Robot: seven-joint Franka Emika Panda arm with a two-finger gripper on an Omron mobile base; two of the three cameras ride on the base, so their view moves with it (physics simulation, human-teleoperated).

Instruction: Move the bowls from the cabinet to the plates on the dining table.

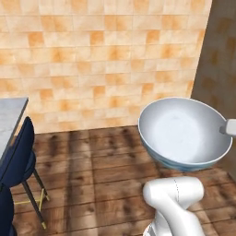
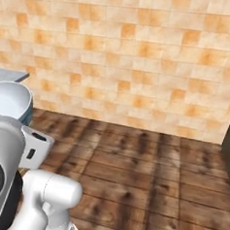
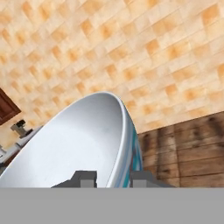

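Observation:
A large grey-white bowl [image 1: 184, 131] with a bluish outside hangs in the air over the wooden floor. My gripper [image 3: 114, 178] is shut on its rim, one fingertip [image 3: 85, 177] inside the bowl [image 3: 74, 144] and the other outside. In the left base view the gripper [image 1: 227, 127] meets the rim at the right edge of the picture. In the right base view the bowl [image 2: 8, 100] sits at the far left, above my arm. A corner of the marble dining table [image 1: 10, 120] shows at the left. The plates are out of view. I cannot tell whether a dark brown wooden panel [image 3: 6, 108] is the cabinet.
Blue stools [image 1: 20, 154] stand beside the table at the left. An orange tiled wall [image 1: 106, 60] closes the space ahead, and a darker wall [image 1: 219, 55] stands at the right. Open wooden floor [image 2: 142, 172] lies between me and the wall.

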